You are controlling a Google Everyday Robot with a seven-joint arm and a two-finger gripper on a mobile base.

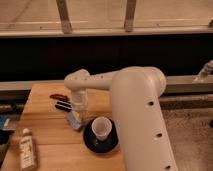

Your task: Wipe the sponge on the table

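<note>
- A white bottle (27, 151) lies near the front left corner of the table (47, 127), well apart from the other items.
- Farther back, a small red object (56, 96) lies just behind a black bar (62, 105).
- The gripper (77, 114) points straight down just right of the black bar, its fingers closed on the sponge (73, 121).
- The sponge hangs tilted under the fingers, its lower edge at the table near the middle.
- Just right of the sponge, a white cup (101, 128) stands upright on a dark saucer (92, 142).
- The white arm (140, 115) fills the right foreground.
</note>
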